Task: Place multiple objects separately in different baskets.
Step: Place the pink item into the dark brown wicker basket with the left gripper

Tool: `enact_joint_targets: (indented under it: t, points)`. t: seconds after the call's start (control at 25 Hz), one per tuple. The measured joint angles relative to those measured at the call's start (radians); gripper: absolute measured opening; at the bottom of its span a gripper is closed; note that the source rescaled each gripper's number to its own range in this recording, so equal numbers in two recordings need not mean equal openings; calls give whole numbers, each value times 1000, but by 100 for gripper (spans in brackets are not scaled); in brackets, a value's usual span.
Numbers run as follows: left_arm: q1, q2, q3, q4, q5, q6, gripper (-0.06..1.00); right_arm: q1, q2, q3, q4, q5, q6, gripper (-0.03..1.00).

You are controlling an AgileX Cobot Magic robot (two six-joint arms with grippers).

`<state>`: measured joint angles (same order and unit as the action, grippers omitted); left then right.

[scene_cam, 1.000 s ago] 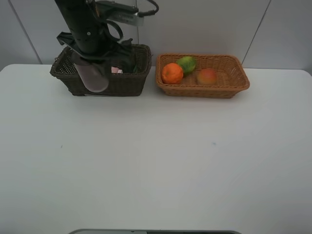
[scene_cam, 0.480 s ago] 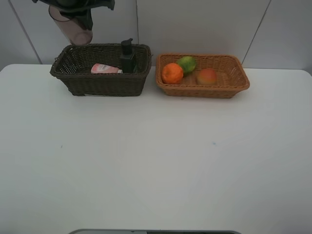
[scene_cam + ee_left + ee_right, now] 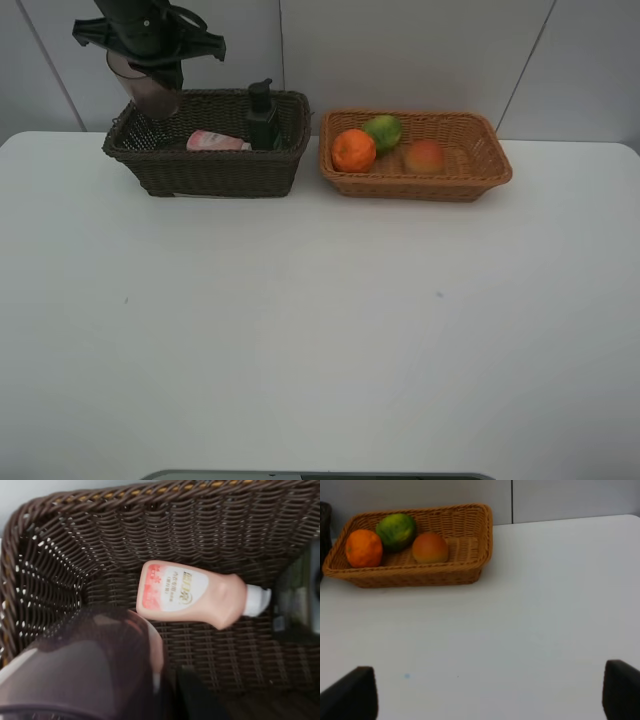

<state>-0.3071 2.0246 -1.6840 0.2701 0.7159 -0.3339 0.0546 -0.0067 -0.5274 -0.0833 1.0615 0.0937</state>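
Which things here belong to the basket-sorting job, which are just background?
Job: mauve cup in left gripper; pink lotion bottle; dark pump bottle; dark basket; orange; green citrus; reddish fruit; tan basket.
Background: white table; idle right gripper.

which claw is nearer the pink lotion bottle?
Left. The left claw, shut on the mauve cup, hovers over the dark basket holding the pink lotion bottle. The right claw is over bare table.

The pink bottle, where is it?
The pink lotion bottle lies on its side inside the dark brown basket, on the table's left, beside the dark pump bottle.
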Motion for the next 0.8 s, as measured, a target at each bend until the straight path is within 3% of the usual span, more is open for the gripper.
enact_joint_targets:
  t: [0.52, 0.6, 0.68, 0.76, 0.8]
  points:
    - [21, 131, 0, 5, -21, 45, 3, 0, 0, 0, 0, 0, 0, 100]
    - [21, 134, 0, 5, -24, 46, 18, 0, 0, 0, 0, 0, 0, 100]
    - [21, 134, 0, 5, -26, 47, 44, 0, 0, 0, 0, 0, 0, 100]
    - [21, 134, 0, 4, -26, 47, 77, 0, 0, 0, 0, 0, 0, 100]
    - [21, 134, 0, 1, -26, 47, 86, 0, 0, 0, 0, 0, 0, 100]
